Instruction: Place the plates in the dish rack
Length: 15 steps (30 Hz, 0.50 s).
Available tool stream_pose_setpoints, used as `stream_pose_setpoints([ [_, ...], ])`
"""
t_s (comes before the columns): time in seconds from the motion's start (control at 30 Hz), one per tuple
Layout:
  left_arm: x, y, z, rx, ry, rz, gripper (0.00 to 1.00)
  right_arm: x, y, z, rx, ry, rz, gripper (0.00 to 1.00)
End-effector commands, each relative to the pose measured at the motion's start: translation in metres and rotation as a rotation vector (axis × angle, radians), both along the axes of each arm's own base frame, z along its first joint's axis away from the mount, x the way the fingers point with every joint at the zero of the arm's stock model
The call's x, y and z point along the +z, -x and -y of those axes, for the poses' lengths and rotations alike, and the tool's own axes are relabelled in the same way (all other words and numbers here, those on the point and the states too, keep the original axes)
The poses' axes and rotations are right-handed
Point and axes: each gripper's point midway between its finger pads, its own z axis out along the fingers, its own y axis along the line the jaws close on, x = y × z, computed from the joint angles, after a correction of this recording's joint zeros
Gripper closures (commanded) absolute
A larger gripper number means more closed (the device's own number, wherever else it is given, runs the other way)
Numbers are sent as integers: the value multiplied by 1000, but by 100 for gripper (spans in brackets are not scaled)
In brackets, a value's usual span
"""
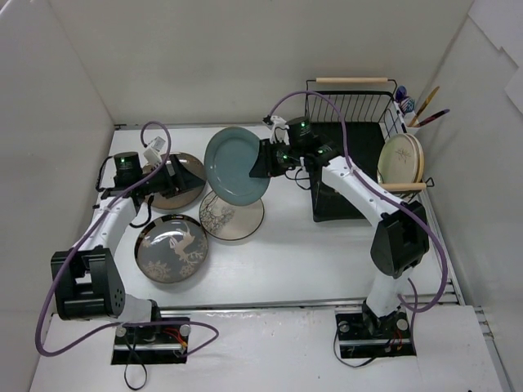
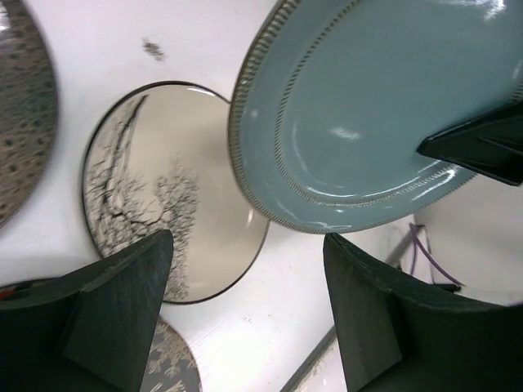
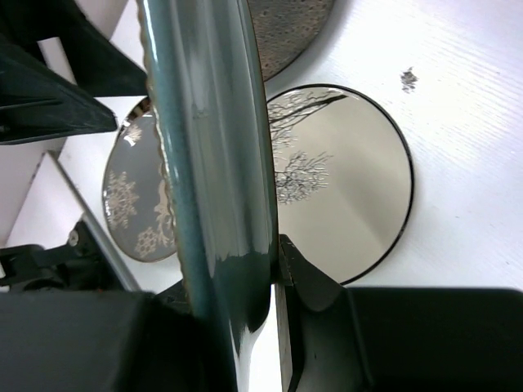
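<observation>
Right wrist view shows the right gripper (image 3: 237, 286) clenched on the teal plate (image 3: 212, 163), on edge between its fingers, over a tree-patterned beige plate (image 3: 343, 188). The left gripper (image 2: 249, 278) stands released, empty. The dish rack (image 1: 351, 114) lies well to the right of the right fingers; carrying the plate upright should seat it squarely in a slot

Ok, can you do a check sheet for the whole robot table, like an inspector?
Surface: white table, one small dark mark.
Job's things: teal plate held up, tilted; brown plate, tree-pattern plate and dark floral plate lie flat; pale plates stand in the dish rack.
Clutter: utensils in the rack's cup.
End effectors: right end effector shut on the teal plate's rim; left end effector open, holding nothing.
Cables: purple cables loop over both arms.
Surroundings: white walls.
</observation>
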Motion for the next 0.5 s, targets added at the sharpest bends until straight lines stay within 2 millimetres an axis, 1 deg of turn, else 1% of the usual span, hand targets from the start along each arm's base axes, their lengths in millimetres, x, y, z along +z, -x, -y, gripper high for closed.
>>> stream_pose_setpoints([
  [0.0, 19, -1, -22, 104, -116, 67, 31, 79, -10, -10, -9, -106, 246, 100],
  [0.03, 17, 4, -26, 122, -144, 52, 31, 80, -13, -8, -18, -101, 256, 100],
  [0.07, 16, 4, -33, 147, -165, 50, 31, 85, -15, -7, -29, -102, 270, 100],
  [0.1, 16, 5, -36, 163, -185, 49, 30, 94, -17, -6, -35, -108, 289, 100],
  [0.17, 14, 11, -42, 179, -211, 40, 30, 102, -17, -8, -31, -112, 311, 100],
  [0.2, 12, 12, -44, 188, -224, 32, 30, 112, -18, -7, -34, -119, 332, 100],
  [0.27, 8, 17, -46, 187, -243, 20, 30, 123, -22, -4, -52, -122, 363, 100],
  [0.3, 5, 19, -47, 193, -252, 11, 30, 131, -22, -5, -55, -129, 381, 100],
  [0.37, -3, 22, -48, 189, -259, -6, 30, 144, -29, 1, -82, -129, 418, 100],
  [0.43, -10, 25, -48, 188, -264, -17, 30, 161, -31, 5, -100, -140, 461, 100],
  [0.47, -12, 25, -49, 188, -266, -24, 30, 174, -35, 10, -122, -145, 491, 100],
])
